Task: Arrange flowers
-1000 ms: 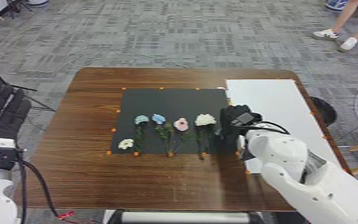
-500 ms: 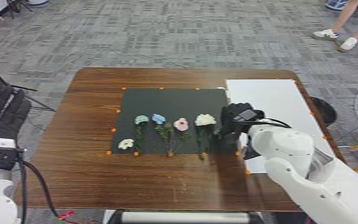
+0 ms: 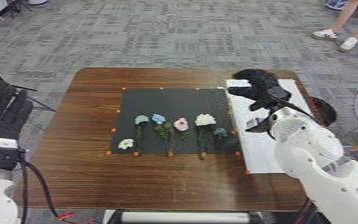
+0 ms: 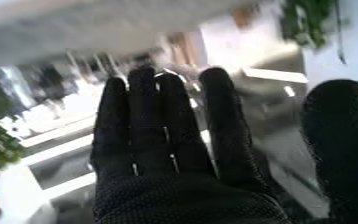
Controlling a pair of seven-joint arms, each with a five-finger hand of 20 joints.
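In the head view my right hand (image 3: 262, 90) is over the upper part of the white sheet (image 3: 269, 155), right of the dark mat (image 3: 175, 97). The right wrist view shows that hand (image 4: 184, 195) open, its fingers straight and nothing held. On the mat lie a small white flower (image 3: 126, 144), a pale green flower (image 3: 142, 119), a blue one (image 3: 159, 119), a pink one (image 3: 181, 124) and a larger white one (image 3: 206, 120). A dark bluish flower (image 3: 220, 132) is at the mat's right side. My left hand (image 3: 5, 112) is open, left of the table.
The brown wooden table (image 3: 140, 180) extends around the mat. Small orange markers line the edges of the mat and sheet. A dark round bin (image 3: 323, 111) stands on the floor beyond the table's right edge.
My right hand has moved up and right, from the mat's right edge to over the white sheet. The dark bluish flower is now uncovered on the mat. The left hand has stayed still.
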